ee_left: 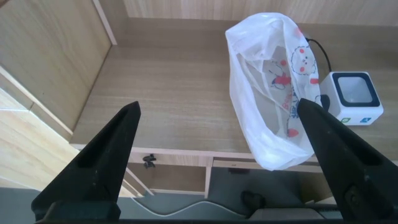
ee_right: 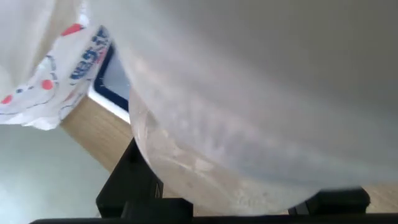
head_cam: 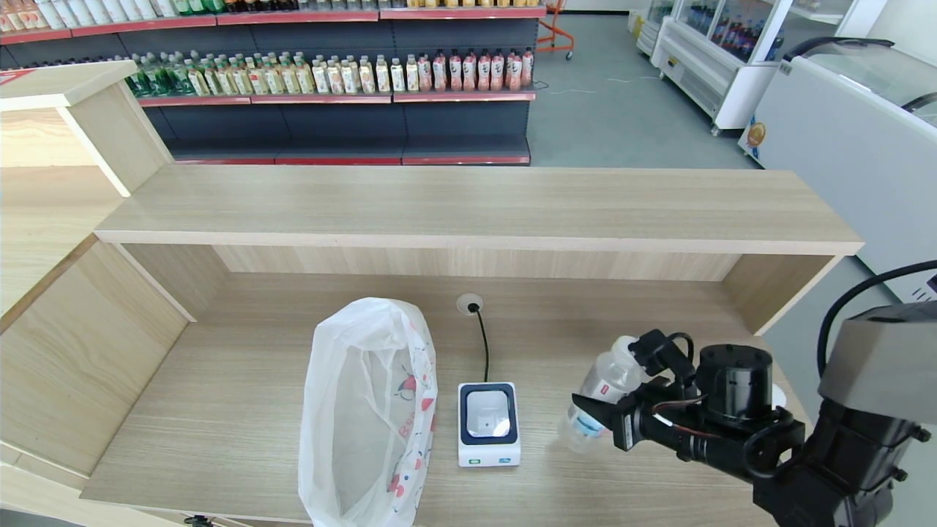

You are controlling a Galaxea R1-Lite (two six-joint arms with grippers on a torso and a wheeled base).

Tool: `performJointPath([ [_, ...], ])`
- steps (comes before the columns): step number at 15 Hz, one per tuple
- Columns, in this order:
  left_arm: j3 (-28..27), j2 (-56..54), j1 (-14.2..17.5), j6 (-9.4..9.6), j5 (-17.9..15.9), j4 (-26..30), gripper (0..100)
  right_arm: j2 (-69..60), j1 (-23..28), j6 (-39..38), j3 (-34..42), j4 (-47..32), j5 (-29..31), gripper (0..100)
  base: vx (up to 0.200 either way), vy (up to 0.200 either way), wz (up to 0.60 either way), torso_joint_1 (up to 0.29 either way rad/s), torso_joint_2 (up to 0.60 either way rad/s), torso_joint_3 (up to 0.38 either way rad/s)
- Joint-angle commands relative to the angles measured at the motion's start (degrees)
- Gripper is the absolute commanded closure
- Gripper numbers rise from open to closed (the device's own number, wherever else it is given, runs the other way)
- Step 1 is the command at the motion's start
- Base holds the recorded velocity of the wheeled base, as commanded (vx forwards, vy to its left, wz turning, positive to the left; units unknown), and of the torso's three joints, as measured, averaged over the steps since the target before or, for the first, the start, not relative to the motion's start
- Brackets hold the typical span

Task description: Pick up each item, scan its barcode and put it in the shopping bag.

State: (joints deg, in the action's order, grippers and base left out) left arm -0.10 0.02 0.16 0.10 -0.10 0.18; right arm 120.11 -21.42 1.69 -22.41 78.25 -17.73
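Clear bottle (head_cam: 585, 423) held right of the scanner (head_cam: 488, 423)

The left gripper (ee_left: 217, 109) stood wide open and empty. The white shopping bag (head_cam: 366, 410) stood left of the scanner. The right gripper (head_cam: 618, 384) clamped the tilted, transparent, red-and-blue-labelled bottle.

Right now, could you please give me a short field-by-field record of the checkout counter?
held item: clear bottle, tilted, in right gripper
shopping bag: standing open on counter
scanner: between shopping bag and clear bottle
left gripper: open, holding nothing
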Motion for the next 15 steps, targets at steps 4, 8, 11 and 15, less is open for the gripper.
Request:
performJointPath([
  [4, 0.01, -0.02, 0.02, -0.01, 0.01, -0.01, 0, -11.13, 4.72, -5.74, -0.97, -4.95, -21.39, 100, 0.0, 0.0, 0.0, 0.0, 0.0, 0.0],
  [8, 0.01, -0.02, 0.02, -0.01, 0.01, -0.01, 0, -15.52, 4.1, -5.47, -0.01, -12.51, -35.27, 100, 0.0, 0.0, 0.0, 0.0, 0.0, 0.0],
  [11, 0.01, -0.02, 0.02, -0.01, 0.01, -0.01, 0, -16.23, 2.79, -5.21, 0.35, -12.51, -36.77, 100, 0.0, 0.0, 0.0, 0.0, 0.0, 0.0],
  [15, 0.01, -0.02, 0.02, -0.01, 0.01, -0.01, 0, -16.93, 0.85, -5.03, -0.09, -12.42, -36.68, 100, 0.0, 0.0, 0.0, 0.0, 0.0, 0.0],
])
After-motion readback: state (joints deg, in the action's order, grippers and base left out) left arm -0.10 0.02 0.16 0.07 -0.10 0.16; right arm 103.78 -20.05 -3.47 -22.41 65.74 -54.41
